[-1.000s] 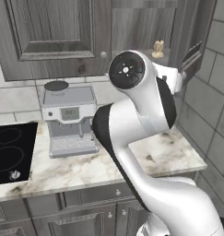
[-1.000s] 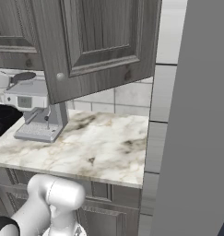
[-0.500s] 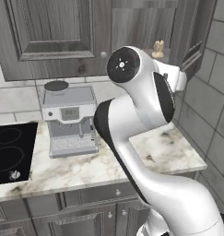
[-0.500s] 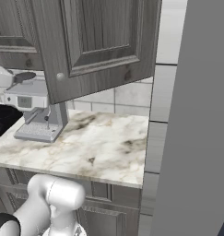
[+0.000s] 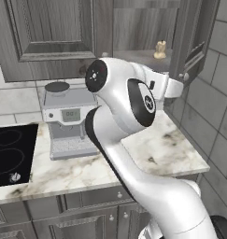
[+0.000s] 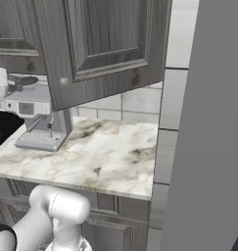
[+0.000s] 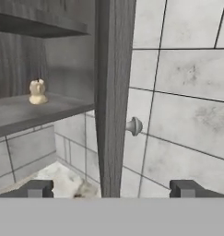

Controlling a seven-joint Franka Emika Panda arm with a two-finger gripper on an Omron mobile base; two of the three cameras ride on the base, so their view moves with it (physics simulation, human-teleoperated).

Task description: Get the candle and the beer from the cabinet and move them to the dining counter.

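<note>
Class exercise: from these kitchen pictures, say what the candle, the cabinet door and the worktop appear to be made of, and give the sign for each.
Candle: probably wax, matte cream, lumpy.
Cabinet door: seemingly wood, dark grey-brown, streaked grain, with a metallic-looking knob.
Worktop: looks like polished marble, white with grey-brown veining.

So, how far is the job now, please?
Done: the cabinet door stands open. In hand: nothing; the gripper is open, its fingers on either side of the door's edge. Left: the candle sits on the cabinet shelf, not yet taken. No beer can be seen from here. Both moves to the dining counter remain.
</note>
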